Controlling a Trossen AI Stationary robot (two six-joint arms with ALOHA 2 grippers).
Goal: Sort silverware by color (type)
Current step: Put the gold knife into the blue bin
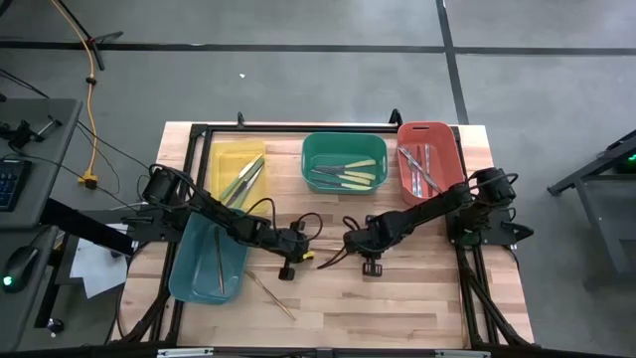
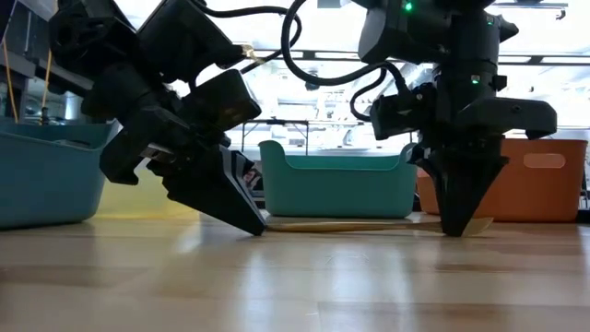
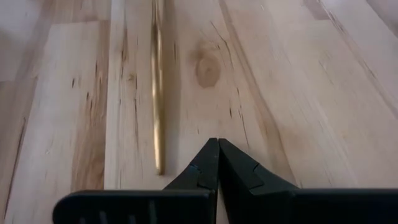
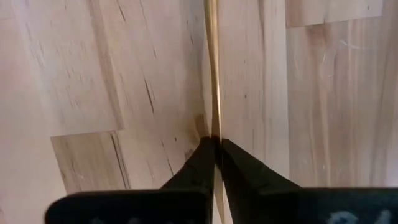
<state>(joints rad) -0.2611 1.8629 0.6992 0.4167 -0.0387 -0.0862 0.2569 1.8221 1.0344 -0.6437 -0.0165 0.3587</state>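
Right end effector [image 4: 216, 146] is pinched onto a thin gold-coloured metal utensil [image 4: 212, 68] lying flat on the bench [image 1: 417, 288], low enough to lift it. Left end effector [image 3: 217, 149], closed and empty, sits beside the same utensil.

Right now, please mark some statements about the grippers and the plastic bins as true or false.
1. The right gripper is shut on a thin gold-coloured metal utensil. True.
2. The left gripper grips it too. False: it is shut on nothing; a gold-coloured metal utensil lies beside it.
3. The red plastic bin is empty. False: it holds silver-grey utensils.
4. The green plastic bin stands between the yellow plastic bin and the red one. True.
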